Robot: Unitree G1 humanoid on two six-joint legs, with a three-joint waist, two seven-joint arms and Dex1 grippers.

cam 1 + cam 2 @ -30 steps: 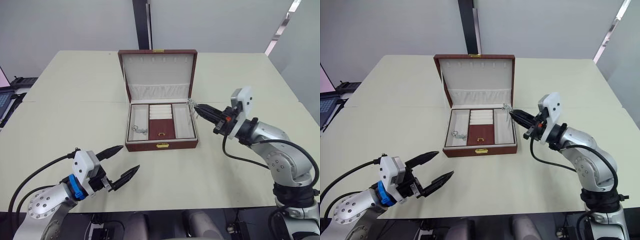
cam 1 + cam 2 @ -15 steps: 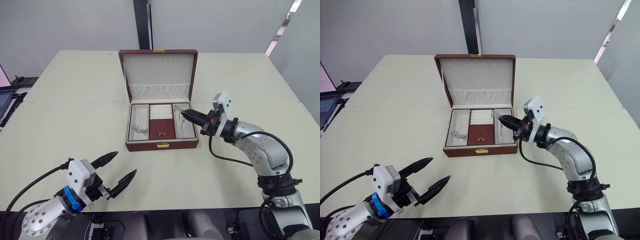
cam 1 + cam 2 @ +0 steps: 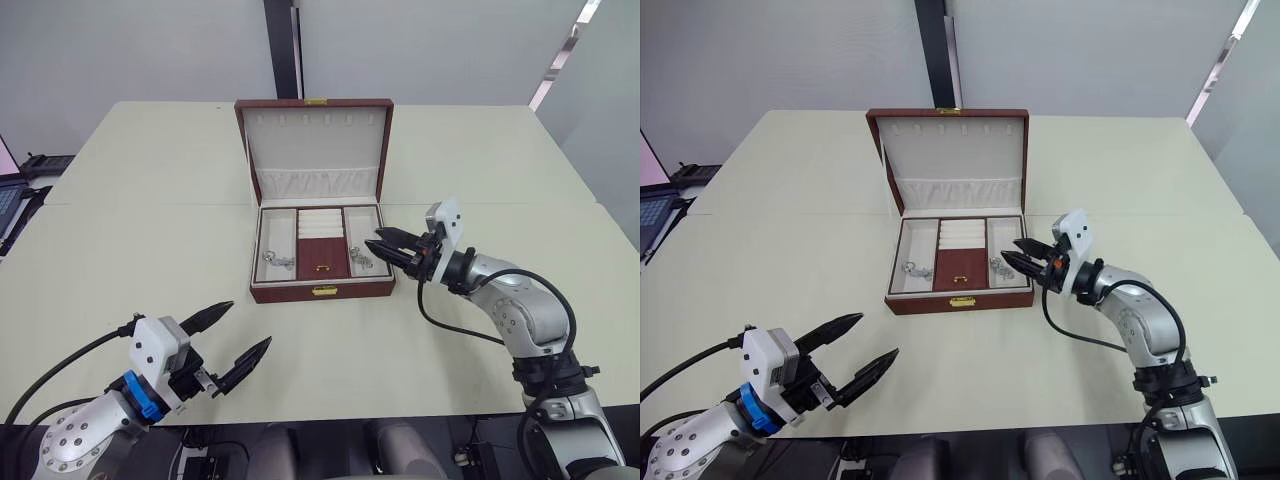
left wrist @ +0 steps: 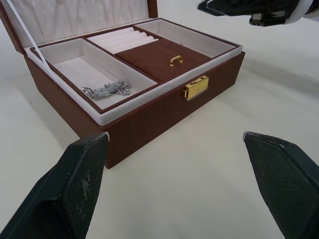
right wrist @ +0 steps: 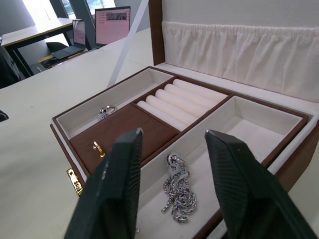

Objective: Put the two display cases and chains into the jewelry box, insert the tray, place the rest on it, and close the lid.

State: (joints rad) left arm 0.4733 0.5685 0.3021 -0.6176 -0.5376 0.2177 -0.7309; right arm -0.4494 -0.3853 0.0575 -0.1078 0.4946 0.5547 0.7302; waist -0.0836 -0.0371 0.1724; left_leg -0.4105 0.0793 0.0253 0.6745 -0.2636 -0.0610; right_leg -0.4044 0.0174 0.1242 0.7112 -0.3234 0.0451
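The brown jewelry box (image 3: 320, 291) stands open mid-table with its cream-lined lid (image 3: 315, 150) upright. Its top layer is split into compartments; I cannot tell whether this layer is the tray. One silver chain (image 3: 276, 261) lies in the left compartment, another chain (image 5: 178, 193) in the right one. My right gripper (image 3: 375, 246) is open and empty, hovering over the box's right rim just above that chain. My left gripper (image 3: 250, 323) is open over bare table, in front of and left of the box. The display cases are out of view.
A small brown hatch with a gold handle (image 4: 174, 60) and cream ring rolls (image 5: 172, 102) fill the box's middle. A laptop (image 3: 10, 200) sits on a side desk to the left. A grey wall stands beyond the table.
The right gripper held the chain above the box's right compartment; now the chain lies in it and the gripper has opened and come down. The left gripper has barely moved.
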